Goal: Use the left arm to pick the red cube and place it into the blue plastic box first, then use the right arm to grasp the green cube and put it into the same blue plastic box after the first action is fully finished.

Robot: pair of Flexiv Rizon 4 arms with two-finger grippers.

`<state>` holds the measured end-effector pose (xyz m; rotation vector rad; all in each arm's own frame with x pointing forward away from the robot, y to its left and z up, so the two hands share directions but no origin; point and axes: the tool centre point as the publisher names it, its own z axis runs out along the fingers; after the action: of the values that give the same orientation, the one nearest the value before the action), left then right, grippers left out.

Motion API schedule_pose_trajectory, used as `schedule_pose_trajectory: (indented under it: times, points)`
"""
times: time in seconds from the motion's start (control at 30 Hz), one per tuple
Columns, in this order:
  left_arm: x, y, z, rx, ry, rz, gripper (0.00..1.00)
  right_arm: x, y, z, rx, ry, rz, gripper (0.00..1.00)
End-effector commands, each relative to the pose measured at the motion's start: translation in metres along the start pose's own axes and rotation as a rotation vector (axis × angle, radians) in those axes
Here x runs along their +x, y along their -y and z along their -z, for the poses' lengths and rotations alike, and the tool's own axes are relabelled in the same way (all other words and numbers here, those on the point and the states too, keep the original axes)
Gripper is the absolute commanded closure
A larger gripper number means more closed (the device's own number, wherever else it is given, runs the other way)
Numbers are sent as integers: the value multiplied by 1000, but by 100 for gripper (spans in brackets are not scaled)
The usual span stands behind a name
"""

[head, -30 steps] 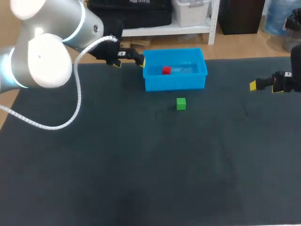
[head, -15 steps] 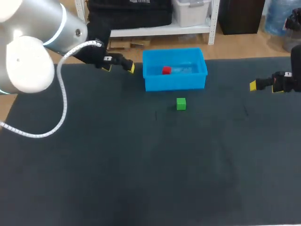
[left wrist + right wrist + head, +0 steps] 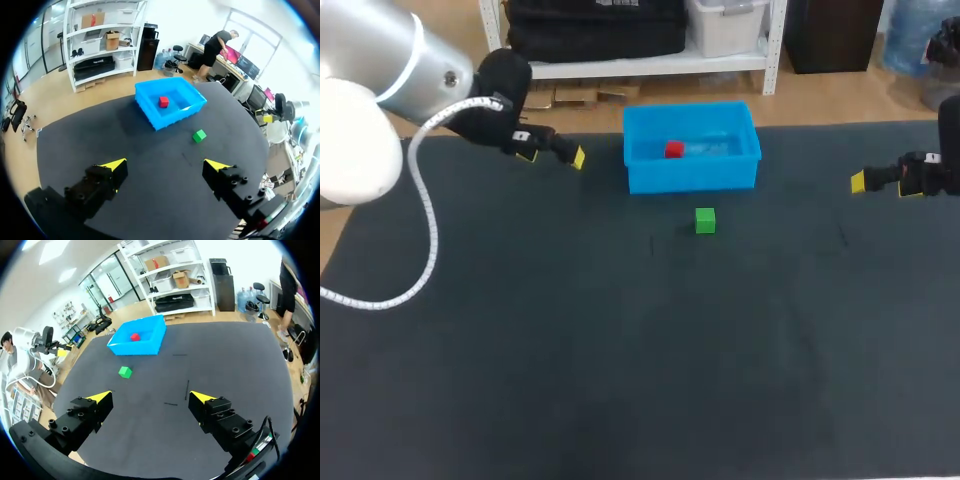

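Note:
The red cube (image 3: 673, 150) lies inside the blue plastic box (image 3: 692, 176) at the table's back middle. In front of the box the green cube (image 3: 705, 220) sits on the dark mat. My left gripper (image 3: 553, 156) hangs open and empty to the left of the box. At the right edge my right gripper (image 3: 880, 184) is open and empty, well away from the green cube. In the left wrist view the red cube (image 3: 163, 101), box (image 3: 172, 115) and green cube (image 3: 199, 135) lie far ahead of the open gripper (image 3: 167, 165). The right wrist view shows the box (image 3: 138, 347), red cube (image 3: 134, 336) and green cube (image 3: 125, 372) ahead of its open gripper (image 3: 150, 397).
The dark mat (image 3: 640, 360) covers the whole table, with wide bare room in front of the green cube. A white cable (image 3: 420, 250) loops down from my left arm over the mat's left side.
My left gripper has drawn back to the left, away from the box's left wall, still open. The cubes, the box and the right arm have not moved.

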<state>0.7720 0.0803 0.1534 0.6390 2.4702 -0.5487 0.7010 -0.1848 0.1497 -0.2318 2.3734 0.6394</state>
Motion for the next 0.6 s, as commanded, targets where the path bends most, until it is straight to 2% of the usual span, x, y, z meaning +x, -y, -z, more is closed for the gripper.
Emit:
schedule_pose_trajectory:
  times: [0.03, 0.6]
  points:
    - [9, -6, 7, 38, 13, -9, 0, 0, 0, 0, 1, 0, 1, 0]
    - [24, -13, 9, 98, -28, -65, 0, 0, 0, 0, 1, 0, 1, 0]
